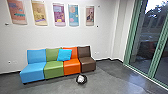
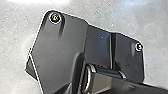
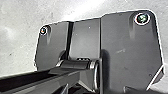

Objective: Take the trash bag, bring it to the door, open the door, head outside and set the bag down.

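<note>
In the head view, a small black bag (image 1: 81, 79) with something white at its top rests on the grey floor, just in front of the orange and brown seats. The green-framed glass door (image 1: 156, 53) stands at the right, with dark ground and trees behind the glass. Both wrist views look onto pale floor past the robot's own dark plate and jointed bar; how the grippers stand cannot be made out there.
A row of blue, green, orange and brown seats (image 1: 53, 68) lines the white wall, a bright blue cushion (image 1: 64, 55) lying on it. Several posters hang above. Grey floor (image 1: 110, 82) stretches between the seats and the glass.
</note>
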### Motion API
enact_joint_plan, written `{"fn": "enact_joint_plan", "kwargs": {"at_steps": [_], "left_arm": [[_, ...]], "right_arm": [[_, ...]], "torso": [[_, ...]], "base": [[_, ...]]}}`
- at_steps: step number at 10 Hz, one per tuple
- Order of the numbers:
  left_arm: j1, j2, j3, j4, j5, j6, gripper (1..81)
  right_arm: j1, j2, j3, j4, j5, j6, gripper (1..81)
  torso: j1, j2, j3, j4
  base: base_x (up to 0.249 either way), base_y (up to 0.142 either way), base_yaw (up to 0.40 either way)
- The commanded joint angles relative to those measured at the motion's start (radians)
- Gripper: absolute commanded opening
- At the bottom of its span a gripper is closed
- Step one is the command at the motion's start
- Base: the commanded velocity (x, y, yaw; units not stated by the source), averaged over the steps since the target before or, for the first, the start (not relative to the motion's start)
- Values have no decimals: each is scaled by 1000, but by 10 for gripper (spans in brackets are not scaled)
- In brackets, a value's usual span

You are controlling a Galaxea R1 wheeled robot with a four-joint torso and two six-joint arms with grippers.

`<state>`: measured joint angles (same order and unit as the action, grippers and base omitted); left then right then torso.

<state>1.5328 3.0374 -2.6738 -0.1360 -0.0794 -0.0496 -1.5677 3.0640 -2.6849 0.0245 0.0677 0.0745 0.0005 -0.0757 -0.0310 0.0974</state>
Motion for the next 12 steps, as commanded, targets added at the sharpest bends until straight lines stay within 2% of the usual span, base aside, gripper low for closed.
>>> {"fn": "enact_joint_plan", "kwargs": {"at_steps": [1, 9, 12], "left_arm": [[-56, 3, 5, -4, 50, 4, 811], [-56, 6, 5, -4, 50, 2, 811], [-56, 3, 5, -4, 50, 2, 811]], "right_arm": [[59, 5, 7, 3, -48, -1, 811], [60, 8, 8, -1, -51, -4, 811], [61, 9, 10, -3, -49, -4, 811]], "torso": [[0, 0, 0, 0], [0, 0, 0, 0], [0, 0, 0, 0]], "base": [[142, 0, 0], [142, 0, 0], [142, 64, 0]]}}
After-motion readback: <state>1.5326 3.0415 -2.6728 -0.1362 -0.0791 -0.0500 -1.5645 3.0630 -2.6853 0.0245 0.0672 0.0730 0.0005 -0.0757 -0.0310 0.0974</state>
